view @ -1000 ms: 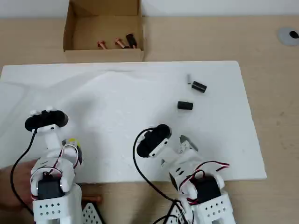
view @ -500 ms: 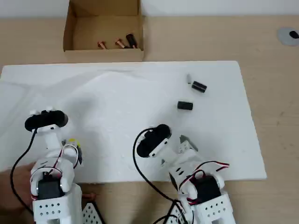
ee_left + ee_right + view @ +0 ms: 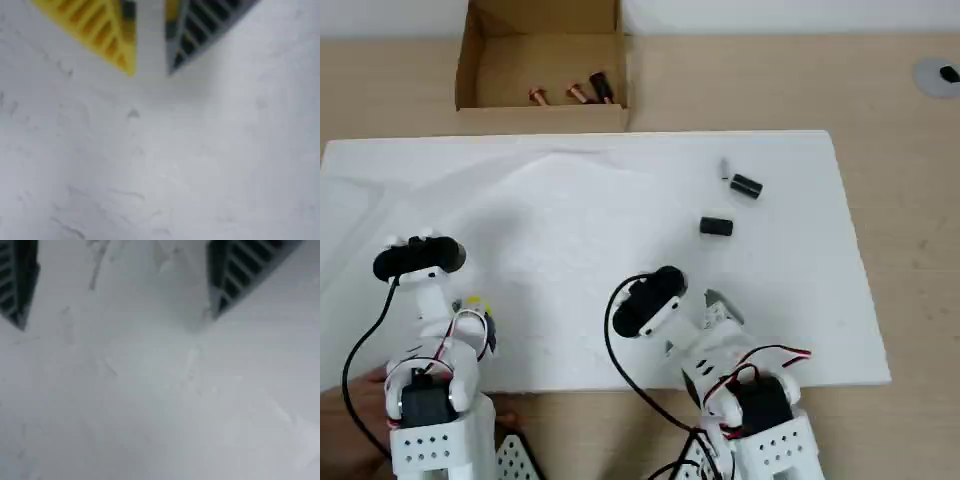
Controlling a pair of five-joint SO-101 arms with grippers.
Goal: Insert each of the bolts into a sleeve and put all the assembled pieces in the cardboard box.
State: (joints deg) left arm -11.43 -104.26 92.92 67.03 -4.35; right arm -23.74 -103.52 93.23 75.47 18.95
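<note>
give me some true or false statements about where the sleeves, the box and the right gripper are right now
1. Two black sleeves lie apart from each other on the white sheet. True.
2. The cardboard box is empty. False: it holds two copper bolts and a black piece.
3. The right gripper is shut on a sleeve. False: its fingers are spread wide over bare white sheet and hold nothing.
4. The cardboard box stands off the white sheet, on the wooden table. True.
</note>
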